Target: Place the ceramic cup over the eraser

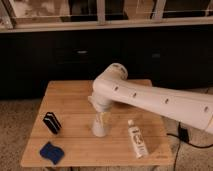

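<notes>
Toward the left edge of the wooden table (75,102) stood the eraser (51,122), black with white stripes, upright and a little tilted. Just in front of it, near the table's front left corner, lay a blue wavy-edged flat piece (52,152), apart from the eraser.

Near the middle of the table, slightly toward the front, the cup (98,129) stood upright on the wood, well apart from the eraser and to its right. The gripper (103,118) hung directly over the cup, mostly hidden under the arm's bulky white wrist. Whether the gripper had closed on the cup or only hovered at it could not be told.

To the right of the cup, a white tube (136,141) lay flat, pointing toward the table's front edge. The white arm (160,102) reached in from the right edge, crossing above the table's right side.
</notes>
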{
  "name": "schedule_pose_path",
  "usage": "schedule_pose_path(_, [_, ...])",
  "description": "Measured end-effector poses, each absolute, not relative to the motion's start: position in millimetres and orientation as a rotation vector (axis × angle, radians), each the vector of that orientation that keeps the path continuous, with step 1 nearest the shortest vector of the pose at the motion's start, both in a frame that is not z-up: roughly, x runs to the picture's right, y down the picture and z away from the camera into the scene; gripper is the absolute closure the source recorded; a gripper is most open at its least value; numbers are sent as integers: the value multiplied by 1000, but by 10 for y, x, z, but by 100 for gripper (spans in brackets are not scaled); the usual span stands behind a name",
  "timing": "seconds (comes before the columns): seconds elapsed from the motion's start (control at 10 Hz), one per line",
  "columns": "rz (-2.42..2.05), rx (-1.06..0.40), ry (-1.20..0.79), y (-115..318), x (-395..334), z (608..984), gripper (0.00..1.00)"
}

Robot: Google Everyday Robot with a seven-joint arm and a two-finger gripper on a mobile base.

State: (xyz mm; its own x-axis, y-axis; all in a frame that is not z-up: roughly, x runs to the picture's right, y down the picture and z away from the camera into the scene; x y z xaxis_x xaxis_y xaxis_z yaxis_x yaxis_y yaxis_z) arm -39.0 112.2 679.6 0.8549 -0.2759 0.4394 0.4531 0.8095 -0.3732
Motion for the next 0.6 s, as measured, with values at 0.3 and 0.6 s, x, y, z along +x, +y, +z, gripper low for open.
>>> schedule_pose_path(0.3, [-411,-489,-392,1096,-431,6818,20])
schedule_pose_path(0.6, [-425,-492,-410,1103,-572,6824,20])
